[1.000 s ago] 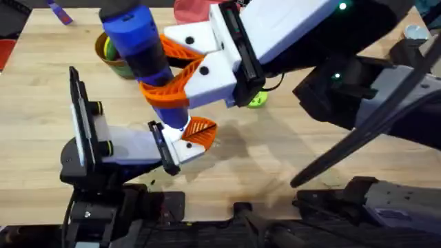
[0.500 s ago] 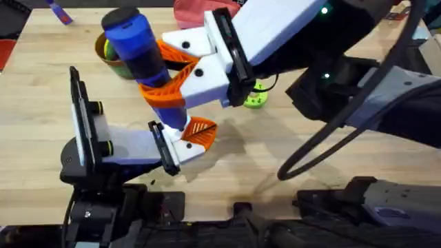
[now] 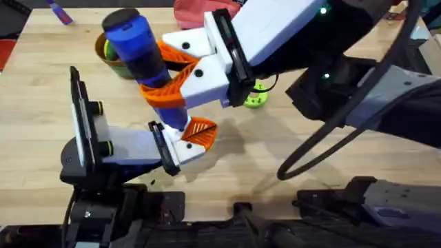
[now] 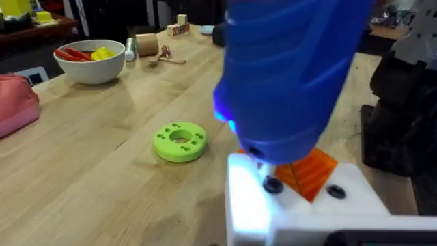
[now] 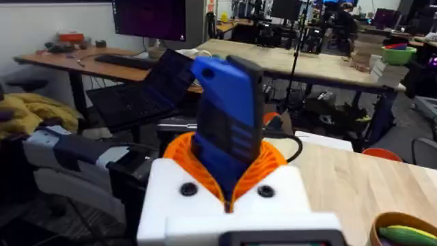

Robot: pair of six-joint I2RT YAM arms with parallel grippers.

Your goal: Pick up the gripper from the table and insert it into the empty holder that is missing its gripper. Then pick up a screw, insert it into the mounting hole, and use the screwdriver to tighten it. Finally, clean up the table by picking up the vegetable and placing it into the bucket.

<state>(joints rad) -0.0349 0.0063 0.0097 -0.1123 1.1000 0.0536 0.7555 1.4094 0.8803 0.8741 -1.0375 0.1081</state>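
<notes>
While the right arm's tool (image 3: 169, 86) grips the blue pen-shaped electric screwdriver (image 3: 138, 48) near-upright, its bit meets the screw on the left tool (image 3: 189, 141), whose opening cannot be told, directly beneath, beside its orange ribbed fingertip (image 3: 201, 131).

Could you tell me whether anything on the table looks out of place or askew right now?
Nothing stands out. The right gripper holds the screwdriver upright over the left arm's white holder, which carries the orange gripper. The green ring lies flat on the table.
</notes>
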